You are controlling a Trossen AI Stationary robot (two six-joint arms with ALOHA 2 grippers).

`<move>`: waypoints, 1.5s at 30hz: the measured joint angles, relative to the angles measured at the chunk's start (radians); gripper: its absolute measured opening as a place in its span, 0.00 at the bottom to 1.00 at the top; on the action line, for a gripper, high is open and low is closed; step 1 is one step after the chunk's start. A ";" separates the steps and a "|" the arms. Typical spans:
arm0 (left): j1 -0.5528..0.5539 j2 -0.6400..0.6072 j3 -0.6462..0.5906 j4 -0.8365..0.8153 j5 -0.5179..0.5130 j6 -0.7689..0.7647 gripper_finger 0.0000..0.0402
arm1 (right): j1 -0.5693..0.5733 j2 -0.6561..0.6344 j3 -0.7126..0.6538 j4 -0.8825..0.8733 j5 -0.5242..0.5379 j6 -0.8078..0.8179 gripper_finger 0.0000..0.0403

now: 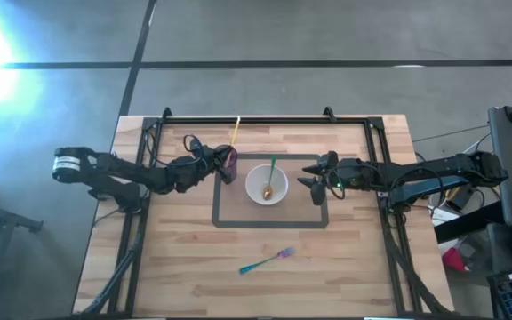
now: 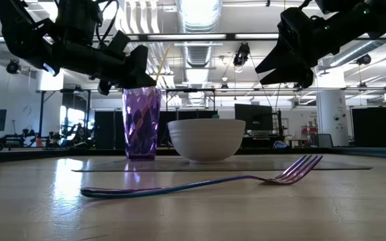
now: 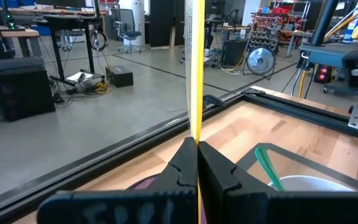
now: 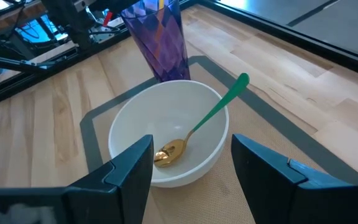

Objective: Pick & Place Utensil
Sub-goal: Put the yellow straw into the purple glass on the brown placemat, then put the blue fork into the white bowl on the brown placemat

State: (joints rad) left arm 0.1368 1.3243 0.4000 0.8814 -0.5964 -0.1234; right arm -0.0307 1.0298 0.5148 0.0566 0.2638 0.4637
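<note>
A thin yellow utensil (image 1: 235, 132) stands up from my left gripper (image 1: 221, 159), which is shut on it right over the purple faceted cup (image 1: 232, 169) on the grey mat. The cup (image 2: 141, 124) stands left of the white bowl (image 2: 206, 139). That bowl (image 4: 166, 124) holds a gold spoon with a green handle (image 4: 219, 106), which leans on the rim. My right gripper (image 4: 191, 168) hovers open just right of the bowl, above its rim. An iridescent blue-purple fork (image 1: 267, 260) lies flat on the wood near the near edge. My left gripper pinches the yellow utensil's shaft (image 3: 196, 134) between its two fingers (image 3: 219, 171), which come level from the table's left and lie across it. The utensil stands nearly upright, tilted slightly, reaching down into the cup. Its lower part shows through the cup below the fingers.
The grey mat (image 1: 314, 218) frames the cup and bowl at the table's middle. A black rail (image 1: 265, 122) runs along the far edge and both sides. Bare wood lies around the fork (image 2: 200, 186) on the near half.
</note>
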 joint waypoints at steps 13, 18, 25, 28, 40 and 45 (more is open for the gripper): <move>0.001 0.000 0.000 -0.001 0.000 0.042 0.05 | 0.000 0.000 0.000 0.001 0.000 0.000 0.52; 0.001 0.000 0.000 -0.001 0.000 0.038 0.17 | 0.000 0.000 0.000 0.000 0.000 0.000 0.52; 0.000 -0.001 0.000 0.000 0.000 0.016 0.28 | 0.000 0.000 0.000 0.000 0.000 0.000 0.52; 0.000 -0.007 0.000 0.000 0.000 0.016 0.30 | 0.000 0.000 0.000 0.001 0.000 0.000 0.52; -0.003 -0.140 0.000 -0.040 0.014 0.017 0.32 | 0.023 0.000 0.015 0.000 -0.014 0.040 0.52; -0.008 -0.223 0.000 -0.139 0.036 0.013 0.31 | 0.076 0.000 0.022 0.000 -0.015 0.071 0.52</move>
State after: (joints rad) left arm 0.1286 1.1010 0.4004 0.7427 -0.5606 -0.1108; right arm 0.0455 1.0302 0.5363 0.0565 0.2490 0.5346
